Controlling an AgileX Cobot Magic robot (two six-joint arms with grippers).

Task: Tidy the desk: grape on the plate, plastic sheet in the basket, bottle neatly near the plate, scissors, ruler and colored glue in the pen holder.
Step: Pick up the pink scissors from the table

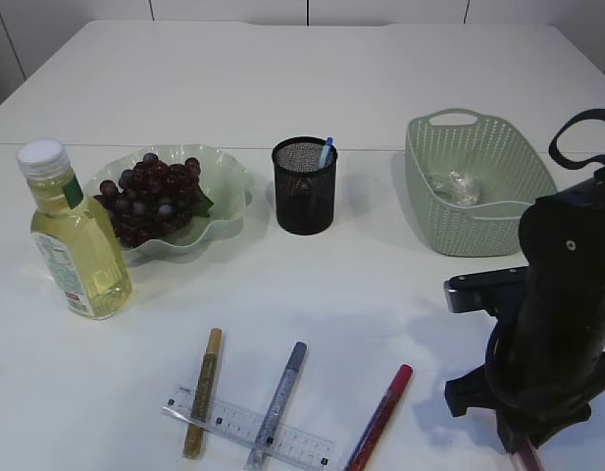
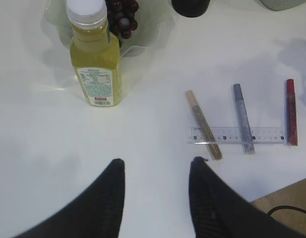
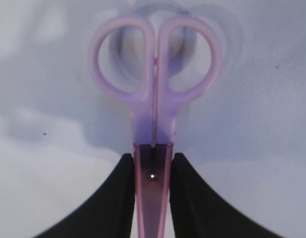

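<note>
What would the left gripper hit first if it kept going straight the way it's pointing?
Probably bare table first, since the left gripper is open and empty; beyond that, likely the bottle slightly to the left, though depth is hard to judge.

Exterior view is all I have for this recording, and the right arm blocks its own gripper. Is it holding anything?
Observer: Yes. The right wrist view shows the right gripper closed on the blades of pink scissors, handles pointing away from the wrist.
Operator: And the left gripper? I can't see it at all.
Observer: The left gripper is open and empty, hovering over bare table in front of the bottle.
Operator: Is the ruler free to pick up?
Observer: Not quite. In the left wrist view the clear ruler lies across the gold glue pen and the silver glue pen, its end touching the red glue pen.
</note>
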